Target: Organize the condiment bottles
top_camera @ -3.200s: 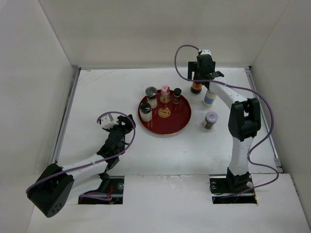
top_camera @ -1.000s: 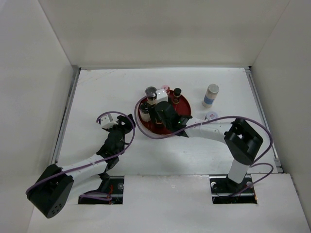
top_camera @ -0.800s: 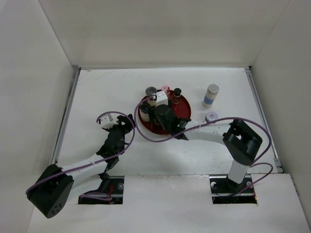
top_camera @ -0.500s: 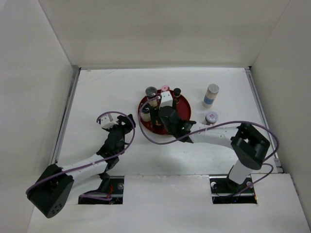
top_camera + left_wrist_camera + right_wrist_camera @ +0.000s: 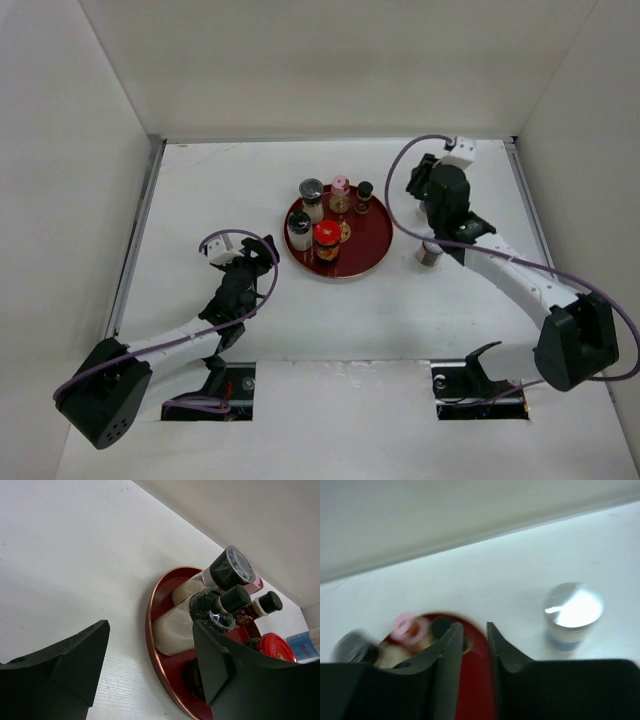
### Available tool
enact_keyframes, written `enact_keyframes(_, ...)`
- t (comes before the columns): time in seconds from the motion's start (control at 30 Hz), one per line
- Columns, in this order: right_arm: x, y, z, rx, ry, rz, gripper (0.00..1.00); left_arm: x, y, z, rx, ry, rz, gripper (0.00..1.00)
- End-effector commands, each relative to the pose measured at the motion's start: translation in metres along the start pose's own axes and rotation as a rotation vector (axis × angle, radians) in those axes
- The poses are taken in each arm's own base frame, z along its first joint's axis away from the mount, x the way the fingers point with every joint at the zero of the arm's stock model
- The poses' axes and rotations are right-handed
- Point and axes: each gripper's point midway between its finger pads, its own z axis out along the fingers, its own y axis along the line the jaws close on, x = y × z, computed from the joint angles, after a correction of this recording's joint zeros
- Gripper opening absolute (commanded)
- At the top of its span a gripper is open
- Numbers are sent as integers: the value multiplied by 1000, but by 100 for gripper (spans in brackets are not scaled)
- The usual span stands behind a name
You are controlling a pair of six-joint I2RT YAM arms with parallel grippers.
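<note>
Nearest to us, the left claw [image 5: 151, 624] hangs low over the tabletop [image 5: 220, 180], just left of the red tray [image 5: 368, 243]. Its fingers are spread wide apart with nothing between them.

On the tray we count five bottles. At its near side the red-capped jar [image 5: 326, 236] stands upright, and just left of it is a pale bottle with a dark cap [image 5: 299, 226]. Along the far side, from left to right, stand a wide black-capped jar [image 5: 312, 193], a pink-capped shaker [image 5: 340, 184] and a small black-capped bottle [image 5: 365, 190].

To the right of the tray, off its rim, a grey-capped jar [image 5: 429, 256] stands on the tabletop, partly covered by the right arm.

Farther back, the right claw [image 5: 475, 626] is above the tabletop, right of the tray. Its fingers are a narrow gap apart and grip nothing. Its wrist view is blurred, but beyond and right of the fingers, apart from them, we see a silvery-capped bottle with a blue band [image 5: 571, 614] upright on the tabletop.
</note>
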Motion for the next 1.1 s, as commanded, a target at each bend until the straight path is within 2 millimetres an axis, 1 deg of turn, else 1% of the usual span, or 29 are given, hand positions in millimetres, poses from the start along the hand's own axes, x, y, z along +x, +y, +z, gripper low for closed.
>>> enact_keyframes(0.0, -5, -55, 16, 182, 38, -19, 47, -9, -13, 1, 36, -26, -43, 66)
enact_keyframes(0.07, -5, -82, 28, 260, 44, -70, 70, -9, -14, 1, 41, -27, -46, 66)
enact_keyframes(0.13, -2, -96, 36, 300, 60, -104, 81, -9, -15, 2, 39, -24, -43, 66)
enact_keyframes(0.2, 1, -108, 45, 325, 76, -105, 88, -7, -14, 2, 36, -22, -40, 66)
enact_keyframes(0.3, 9, -120, 58, 346, 115, -109, 94, -7, -15, 1, 42, -21, -42, 66)
enact_keyframes(0.43, 21, -118, 76, 319, 161, -119, 95, -7, -15, 2, 40, -19, -40, 66)
enact_keyframes(0.53, 29, -123, 89, 322, 183, -116, 93, -7, -15, 2, 40, -19, -40, 66)
enact_keyframes(0.63, 34, -121, 101, 309, 191, -108, 77, -7, -15, 2, 40, -21, -41, 66)
enact_keyframes(0.7, 33, -122, 102, 318, 188, -107, 60, -8, -15, 1, 41, -22, -43, 67)
enact_keyframes(0.73, 30, -122, 100, 323, 175, -101, 53, -7, -14, 2, 38, -22, -41, 67)
enact_keyframes(0.77, 23, -122, 97, 330, 150, -92, 48, -7, -13, 2, 34, -21, -39, 66)
enact_keyframes(0.83, 0, -121, 86, 344, 86, -85, 44, -8, -14, 1, 40, -23, -43, 66)
enact_keyframes(0.93, -34, -98, 61, 306, -15, -89, 43, -7, -15, 1, 40, -22, -42, 67)
enact_keyframes(0.97, -42, -87, 52, 280, -32, -90, 43, -5, -14, 3, 36, -16, -36, 67)
enact_keyframes(1.0, -46, -75, 44, 246, -43, -91, 43, -5, -14, 3, 36, -14, -35, 67)
enact_keyframes(1.07, -44, -50, 30, 176, -43, -88, 43, -6, -17, 1, 51, -15, -43, 67)
